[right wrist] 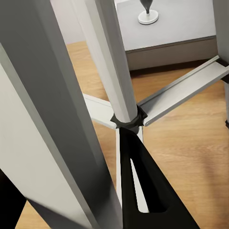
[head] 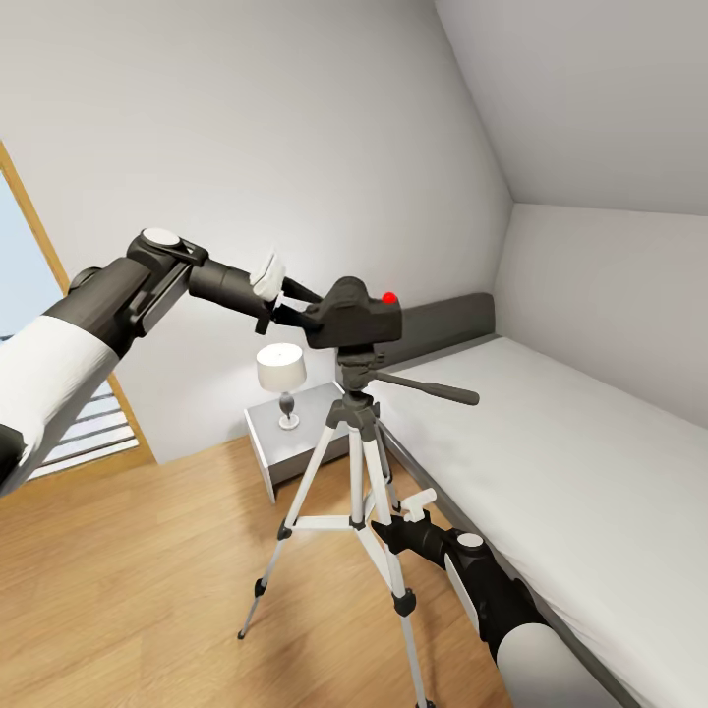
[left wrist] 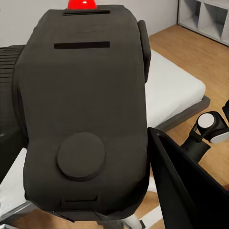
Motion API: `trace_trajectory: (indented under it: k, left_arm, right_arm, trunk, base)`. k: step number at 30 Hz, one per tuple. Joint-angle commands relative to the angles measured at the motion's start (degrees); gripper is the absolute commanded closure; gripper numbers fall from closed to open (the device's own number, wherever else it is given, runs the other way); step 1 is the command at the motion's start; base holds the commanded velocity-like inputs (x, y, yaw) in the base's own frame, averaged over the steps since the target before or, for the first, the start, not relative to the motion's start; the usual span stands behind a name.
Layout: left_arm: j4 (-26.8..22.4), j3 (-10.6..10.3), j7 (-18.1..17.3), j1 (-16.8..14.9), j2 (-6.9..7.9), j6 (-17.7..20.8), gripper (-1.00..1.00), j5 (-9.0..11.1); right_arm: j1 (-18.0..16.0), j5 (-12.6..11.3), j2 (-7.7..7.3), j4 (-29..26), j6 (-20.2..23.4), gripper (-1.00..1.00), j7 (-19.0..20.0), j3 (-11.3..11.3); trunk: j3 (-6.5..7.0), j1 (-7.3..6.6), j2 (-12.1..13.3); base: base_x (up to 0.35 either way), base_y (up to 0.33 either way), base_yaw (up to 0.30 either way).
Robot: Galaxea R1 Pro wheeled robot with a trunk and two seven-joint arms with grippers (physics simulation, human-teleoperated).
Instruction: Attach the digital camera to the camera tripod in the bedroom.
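The left gripper (head: pixel 295 303) is clamping the digital camera (head: pixel 352 313) directly atop the camera tripod (head: pixel 356 462) head; the right gripper (head: pixel 385 526) is gripping a tripod leg.

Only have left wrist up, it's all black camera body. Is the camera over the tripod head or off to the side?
Observer: Head view puts the digital camera directly above the camera tripod, its underside at the black head. I can't tell if it's seated.
Operator: Left gripper's hold?
Observer: The left gripper grips the camera's side away from the bed, arm reaching across roughly level.
Operator: Where's the right arm?
Observer: Low down. The right gripper is at the tripod leg on the bed side, near the spreader braces. Right wrist view shows that leg right against its fingers, but not whether they're closed on it.
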Motion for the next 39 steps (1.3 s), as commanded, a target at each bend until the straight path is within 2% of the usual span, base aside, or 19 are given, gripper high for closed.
trace_trajectory:
  k: [1,4,7,10,12,15,21,32,34,39]
  left_arm:
    - [-0.03,-0.29,0.15,-0.12,0.16,0.38,1.0,0.54]
    - [0.04,0.24,0.34,-0.12,0.23,0.43,1.0,0.6]
    - [0.22,1.78,0.4,-0.12,0.14,0.45,1.0,0.64]
    - [0.49,5.59,0.68,-0.12,-0.05,0.46,1.0,0.61]
    - [0.58,7.24,1.27,-0.12,-0.12,0.46,1.0,0.61]
    - [0.74,8.42,2.59,-0.12,-0.25,0.48,1.0,0.61]
    - [3.1,8.93,7.1,-0.12,-0.77,0.41,1.0,0.68]
    - [7.14,8.56,8.23,-0.1,-1.99,-0.29,1.0,0.41]
    - [7.51,8.49,8.28,-0.09,-2.17,-0.31,1.0,0.01]
    - [8.65,8.43,8.18,-0.07,-2.64,-0.32,1.0,-2.96]
  right_arm:
    - [-0.03,1.75,0.04,4.92,0.17,1.0,0.23,-0.3]
    - [-0.03,1.72,0.04,4.92,0.17,1.0,0.23,-0.32]
    - [-0.03,1.71,0.04,4.96,0.17,1.0,0.23,-0.28]
    - [-0.03,1.73,0.04,4.98,0.17,1.0,0.23,-0.29]
    - [-0.03,1.72,0.04,4.98,0.17,1.0,0.23,-0.27]
    - [-0.03,1.74,0.04,4.99,0.17,1.0,0.23,-0.28]
    - [-0.03,1.72,0.04,4.99,0.17,1.0,0.23,-0.33]
    - [-0.03,1.75,0.04,4.93,0.17,1.0,0.23,-0.35]
    - [-0.03,1.77,0.04,4.92,0.14,1.0,0.23,-0.35]
    - [-0.03,1.74,0.04,4.96,0.09,1.0,0.23,-0.35]
  trunk:
    - [-0.13,0.04,-0.09]
    - [-0.13,0.04,-0.09]
    - [-0.13,0.04,-0.09]
    - [-0.13,0.04,-0.09]
    - [-0.13,0.04,-0.09]
    - [-0.13,0.04,-0.09]
    - [-0.13,0.04,-0.09]
    - [-0.13,0.04,-0.09]
    - [-0.13,0.04,-0.09]
    - [-0.13,0.04,-0.09]
  base:
    - [0.0,0.0,0.0]
    - [0.0,0.0,0.0]
    - [0.0,0.0,0.0]
    - [0.0,0.0,0.0]
    - [0.0,0.0,0.0]
    - [0.0,0.0,0.0]
    - [0.0,0.0,0.0]
    - [0.0,0.0,0.0]
    - [0.0,0.0,0.0]
    - [0.0,0.0,0.0]
